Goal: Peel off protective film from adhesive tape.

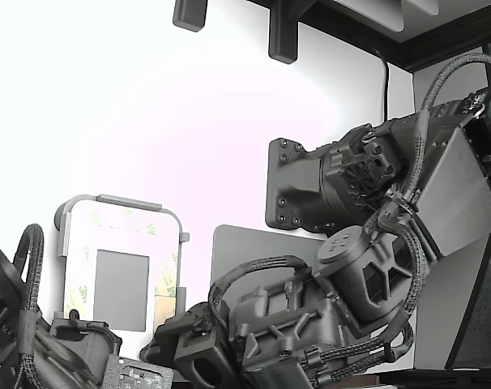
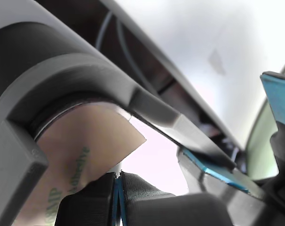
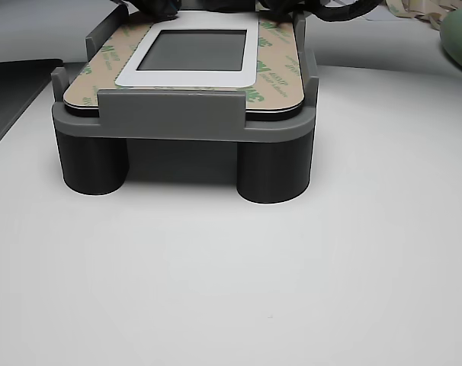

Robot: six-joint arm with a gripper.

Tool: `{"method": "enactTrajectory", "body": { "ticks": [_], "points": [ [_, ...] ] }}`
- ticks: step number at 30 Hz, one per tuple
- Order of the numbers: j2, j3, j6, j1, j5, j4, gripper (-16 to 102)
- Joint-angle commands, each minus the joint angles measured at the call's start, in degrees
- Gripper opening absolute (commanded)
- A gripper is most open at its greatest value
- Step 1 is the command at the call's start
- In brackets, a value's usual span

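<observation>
From the wrist camera I see my pincer (image 2: 118, 200) with its ribbed black fingers (image 2: 142, 193) pressed together on the tan paper-like protective film (image 2: 86, 146) printed with green lettering — one corner curls free beside the grey plastic fixture (image 3: 178, 114). In the other view, the film-covered adhesive tape strips (image 3: 280, 72) frame a white plate around the dark grey square (image 3: 194, 50), on the white surface (image 3: 231, 274).

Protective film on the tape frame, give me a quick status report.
Gripper shut on tan green-printed protective film at one corner. Film strips cover the frame around the grey square. No obstruction visible.
</observation>
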Motion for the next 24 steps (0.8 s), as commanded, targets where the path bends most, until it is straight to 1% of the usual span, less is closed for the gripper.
{"method": "enactTrajectory", "body": {
  "ticks": [1,7,16,24],
  "points": [
    [1.76,-0.53,-0.26,-1.05,0.0,-0.09,-9],
    [1.67,-1.23,-1.93,-1.14,-0.7,0.79,-7],
    [1.93,-0.44,-3.16,-1.23,-1.32,0.09,-6],
    [2.46,-0.62,-3.52,-1.32,-1.32,1.05,-7]
  ]
}}
